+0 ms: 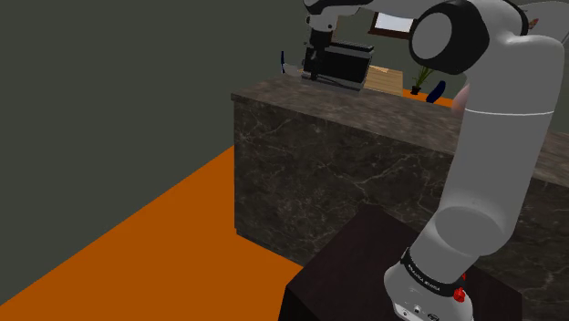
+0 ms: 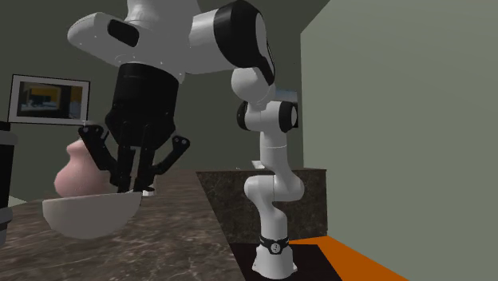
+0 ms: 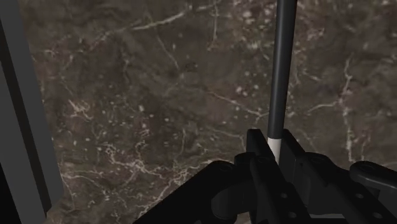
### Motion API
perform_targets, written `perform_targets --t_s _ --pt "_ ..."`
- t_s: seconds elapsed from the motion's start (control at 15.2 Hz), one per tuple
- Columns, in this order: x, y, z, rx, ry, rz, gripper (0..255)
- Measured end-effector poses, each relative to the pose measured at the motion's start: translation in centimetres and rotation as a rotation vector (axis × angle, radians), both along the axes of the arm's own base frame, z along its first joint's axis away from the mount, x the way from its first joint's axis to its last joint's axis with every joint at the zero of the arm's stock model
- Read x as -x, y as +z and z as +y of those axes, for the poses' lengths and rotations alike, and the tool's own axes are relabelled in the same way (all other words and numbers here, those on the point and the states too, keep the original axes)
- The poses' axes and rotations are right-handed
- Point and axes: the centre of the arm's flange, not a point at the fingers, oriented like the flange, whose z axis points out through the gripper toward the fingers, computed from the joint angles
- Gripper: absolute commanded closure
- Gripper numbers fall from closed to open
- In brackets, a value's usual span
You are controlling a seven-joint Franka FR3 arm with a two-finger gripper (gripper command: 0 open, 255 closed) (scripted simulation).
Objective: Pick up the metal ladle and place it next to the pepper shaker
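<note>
Dark grey handle of ladle (image 3: 278, 76) clamped in closed gripper (image 3: 275, 145), extending ahead of fingertips, over marble counter (image 3: 146, 95). Judge grasp done; lift, carry, set-down beside pepper shaker remaining.

Ladle (image 3: 280, 70), slim dark-grey handle with white end, clasped in the hand (image 3: 274, 147) over marbled countertop (image 3: 159, 95).

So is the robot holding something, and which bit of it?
Yes, the ladle, clasped between the jaws near the pale end of its thin handle.
</note>
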Motion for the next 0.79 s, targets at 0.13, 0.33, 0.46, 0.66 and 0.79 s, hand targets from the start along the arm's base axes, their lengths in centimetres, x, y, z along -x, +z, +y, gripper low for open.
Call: perform_targets --t_s 0.13,0.33,0.46,0.66,0.79 --pt "0.0 1.1 0.0 0.000 0.000 0.000 255" --pt "0.1 2.6 0.1 0.000 0.000 0.000 255" --pt "0.1 3.8 0.0 0.000 0.000 0.000 255" --pt "0.0 5.4 0.0 0.000 0.000 0.000 255" --pt "0.0 6.4 0.0 0.000 0.000 0.000 255"
